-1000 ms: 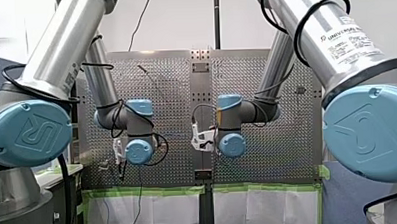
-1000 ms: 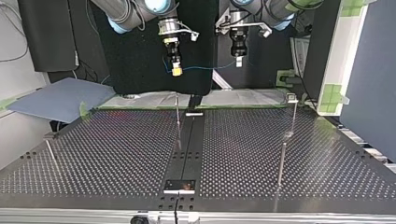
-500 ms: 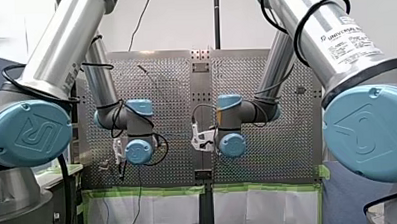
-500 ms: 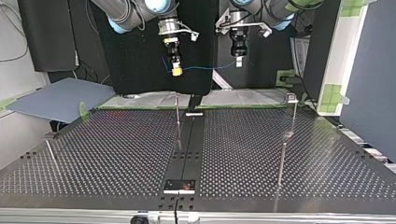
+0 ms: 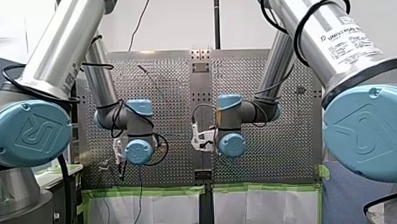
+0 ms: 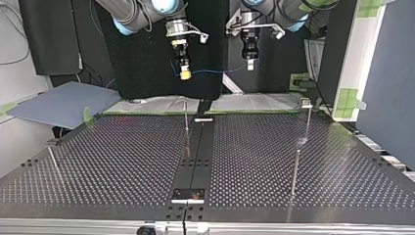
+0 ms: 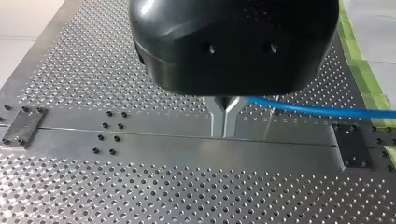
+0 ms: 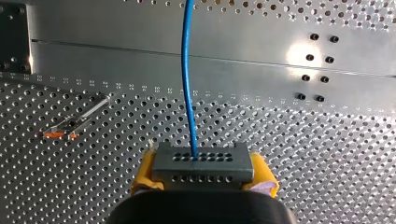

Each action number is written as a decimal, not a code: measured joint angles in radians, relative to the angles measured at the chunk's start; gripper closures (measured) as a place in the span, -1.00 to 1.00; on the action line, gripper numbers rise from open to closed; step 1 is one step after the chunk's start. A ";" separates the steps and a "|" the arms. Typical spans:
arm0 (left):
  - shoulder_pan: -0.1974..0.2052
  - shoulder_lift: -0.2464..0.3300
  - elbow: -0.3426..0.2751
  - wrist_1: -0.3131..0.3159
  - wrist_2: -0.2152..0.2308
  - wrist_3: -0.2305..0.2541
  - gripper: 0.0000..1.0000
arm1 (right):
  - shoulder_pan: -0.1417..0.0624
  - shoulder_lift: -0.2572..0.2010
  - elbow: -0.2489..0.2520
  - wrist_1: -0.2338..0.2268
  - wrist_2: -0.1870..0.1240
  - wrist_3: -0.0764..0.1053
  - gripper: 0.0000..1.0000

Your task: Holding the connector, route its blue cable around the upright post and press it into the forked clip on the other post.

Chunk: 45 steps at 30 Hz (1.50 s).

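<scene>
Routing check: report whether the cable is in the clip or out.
Out. The cable hangs in the air between my right gripper and my left gripper, clear of the posts.

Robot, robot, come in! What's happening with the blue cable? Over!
Right tool shut on connector. Left tool shut on blue cable. Both above table, cable clear of post. Nothing blocking.

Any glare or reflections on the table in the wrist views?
Right wrist view: one bright glare spot on the table, to one side of the cable; none on the connector. Left wrist view: only a soft sheen on the table ahead of my left gripper.
</scene>
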 joint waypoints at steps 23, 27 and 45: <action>0.000 0.000 0.000 0.000 0.000 0.000 0.99 | 0.000 0.000 0.000 0.000 0.000 0.000 1.00; 0.000 0.000 0.000 0.000 0.000 0.000 0.99 | 0.000 0.000 0.000 0.000 0.000 0.000 1.00; 0.009 -0.010 -0.030 0.003 0.017 0.006 0.99 | 0.016 0.024 0.005 0.000 -0.003 0.003 1.00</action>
